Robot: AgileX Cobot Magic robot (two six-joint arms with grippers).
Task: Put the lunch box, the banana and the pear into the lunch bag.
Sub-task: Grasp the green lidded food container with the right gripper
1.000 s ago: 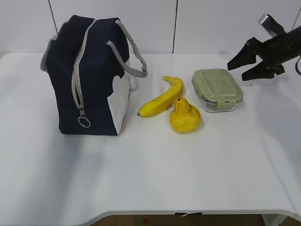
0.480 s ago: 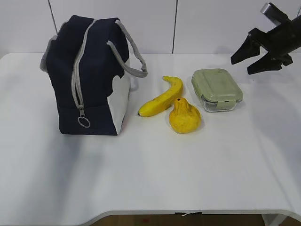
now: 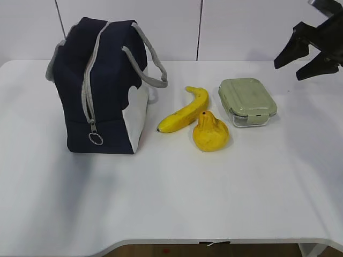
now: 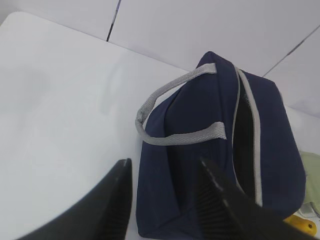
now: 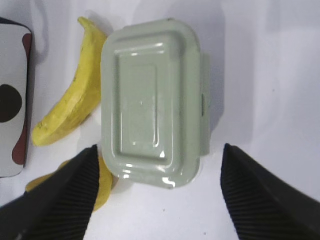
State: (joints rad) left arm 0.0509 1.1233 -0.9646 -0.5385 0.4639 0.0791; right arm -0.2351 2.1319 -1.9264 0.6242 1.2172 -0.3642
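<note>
**Table layout**

Lunch bag point(image 3: 102, 85) is standing upright on the left part of the table point(image 3: 177, 198). Banana point(image 3: 185, 111) is lying just right of the bag. Pear point(image 3: 210, 132) is sitting in front of the banana, touching it. Lunch box point(image 3: 247, 101) is sitting right of both fruits, close beside them. Right gripper point(image 3: 309, 58) is hanging above the table, behind and right of the lunch box.

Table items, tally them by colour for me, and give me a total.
Yellow: 2, the curved yellow banana and the squat lumpy yellow pear
Navy blue: 1, the tall navy fabric lunch bag
Pale green: 1, the clear lunch box with sage-green lid
Total: 4
</note>
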